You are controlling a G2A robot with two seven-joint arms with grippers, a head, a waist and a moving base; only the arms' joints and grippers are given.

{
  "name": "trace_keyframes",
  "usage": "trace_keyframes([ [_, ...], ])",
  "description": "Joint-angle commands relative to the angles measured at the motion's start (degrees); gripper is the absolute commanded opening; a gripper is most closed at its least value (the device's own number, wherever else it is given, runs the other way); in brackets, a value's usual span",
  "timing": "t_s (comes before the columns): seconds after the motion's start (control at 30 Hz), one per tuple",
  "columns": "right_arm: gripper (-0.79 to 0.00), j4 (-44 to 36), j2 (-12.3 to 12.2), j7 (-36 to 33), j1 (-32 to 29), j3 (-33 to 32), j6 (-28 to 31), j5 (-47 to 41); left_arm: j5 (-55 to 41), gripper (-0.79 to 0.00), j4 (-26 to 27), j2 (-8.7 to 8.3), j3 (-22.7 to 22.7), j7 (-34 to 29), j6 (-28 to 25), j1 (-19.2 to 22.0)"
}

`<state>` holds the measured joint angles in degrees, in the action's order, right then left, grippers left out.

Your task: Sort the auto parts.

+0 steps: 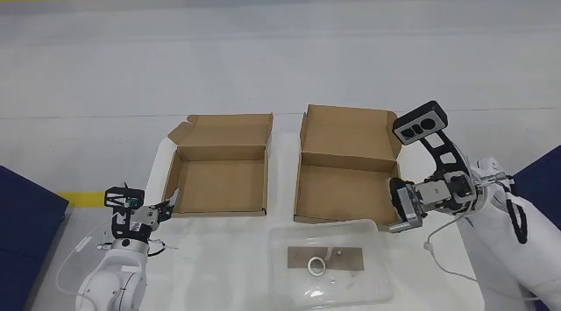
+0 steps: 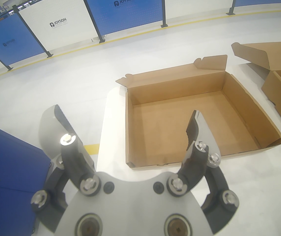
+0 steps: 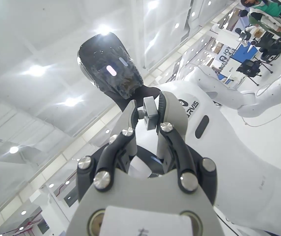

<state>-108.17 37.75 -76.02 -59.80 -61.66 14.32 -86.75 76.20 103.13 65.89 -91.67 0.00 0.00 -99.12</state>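
My right gripper (image 3: 147, 105) is turned upward and shut on a small grey metal part (image 3: 150, 117), a block with a short stud. From above, that gripper (image 1: 403, 208) hangs over the near right corner of the right cardboard box (image 1: 342, 190). The left cardboard box (image 1: 219, 184) is open and empty, as the left wrist view of this box (image 2: 192, 121) also shows. My left gripper (image 2: 125, 114) is open with nothing in it, well above the table just before that box's near left corner (image 1: 156, 210). A clear plastic tray (image 1: 280, 250) at the table's front holds a brown plate (image 1: 346, 257), a pale ring (image 1: 316, 265) and small bits (image 1: 337, 281).
Both boxes have raised lids at the back. The white table's left edge (image 2: 101, 133) runs close to my left gripper, with a blue barrier (image 2: 10, 163) beyond it. A cable (image 1: 443, 263) trails on the table by the right arm.
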Motion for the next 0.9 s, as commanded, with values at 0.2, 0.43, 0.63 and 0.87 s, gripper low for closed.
trace_keyframes([
  [0.2,-0.785,-2.28,0.9,0.61,-1.53,0.27,-5.65,-6.91,0.0,0.0,0.0,0.0,0.0,0.0,0.0,0.0],
  [0.43,-0.785,-2.51,2.58,0.44,-2.17,0.77,-11.98,-14.49,0.0,0.0,0.0,0.0,0.0,0.0,0.0,0.0],
  [0.63,-0.785,-2.65,4.13,0.32,-2.38,1.26,-15.63,-19.34,0.0,0.0,0.0,0.0,0.0,0.0,0.0,0.0],
  [0.87,-0.785,-2.65,4.45,0.33,-2.4,1.1,-15.86,-20.08,0.0,0.0,0.0,0.0,0.0,0.0,0.0,0.0],
])
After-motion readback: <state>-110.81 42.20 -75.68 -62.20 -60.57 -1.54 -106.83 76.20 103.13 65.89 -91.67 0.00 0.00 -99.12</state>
